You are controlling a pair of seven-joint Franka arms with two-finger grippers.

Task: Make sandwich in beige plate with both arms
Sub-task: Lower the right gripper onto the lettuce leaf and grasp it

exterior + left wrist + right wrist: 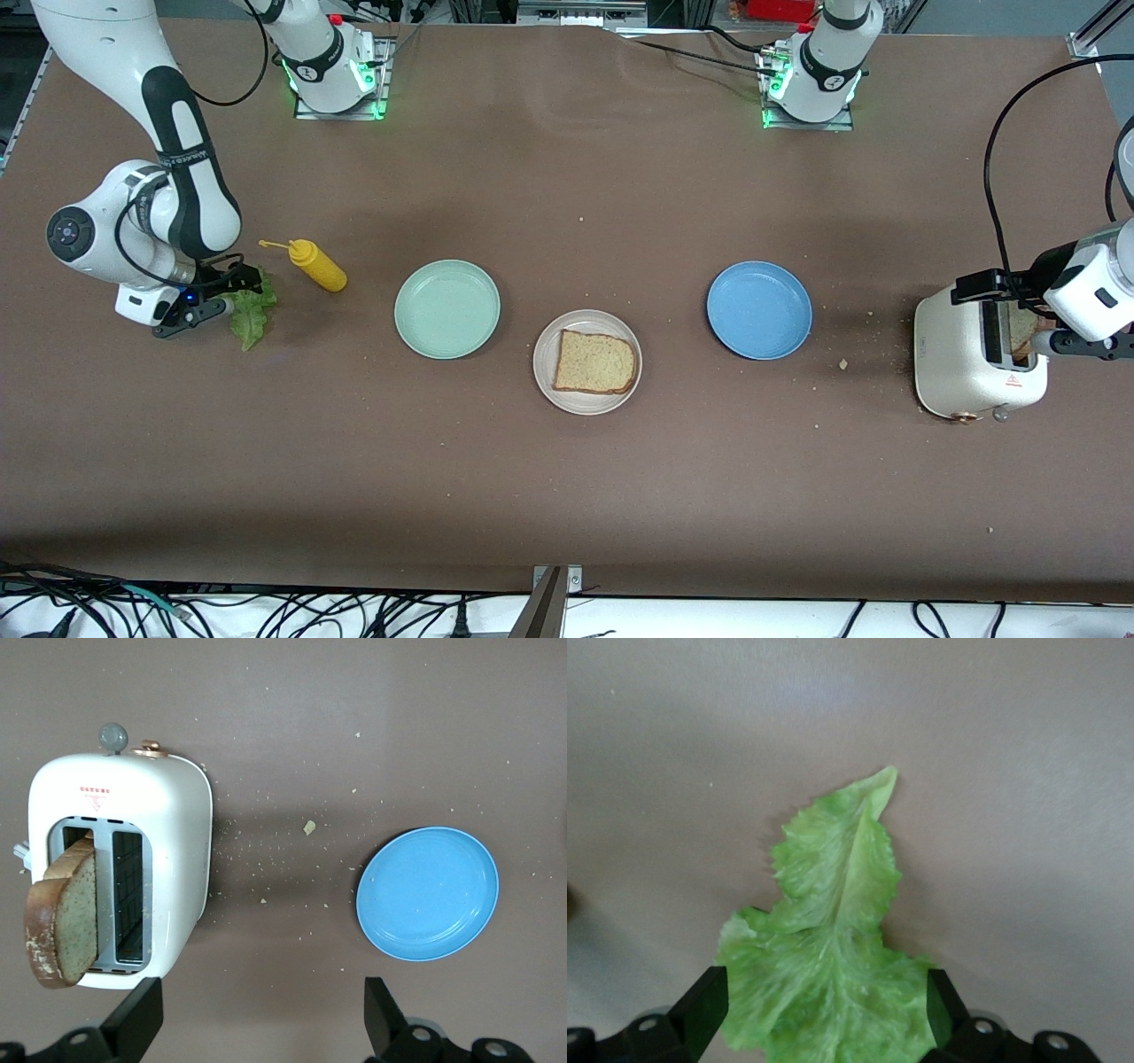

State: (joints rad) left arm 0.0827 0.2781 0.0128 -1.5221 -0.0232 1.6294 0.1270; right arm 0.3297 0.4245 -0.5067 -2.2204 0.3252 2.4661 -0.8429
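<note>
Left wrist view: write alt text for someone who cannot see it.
A white toaster stands on a brown table with a slice of brown bread sticking up out of one slot, the other slot empty. A blue plate lies empty beside it among scattered crumbs. The left gripper hangs open over the table between them.

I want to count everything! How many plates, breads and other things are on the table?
Plates: 3, mint, beige, blue
Bread slices: 2, one on the beige plate, one in the toaster
Toaster: 1
Lettuce: 1
Yellow bottle: 1
Total: 8
</note>
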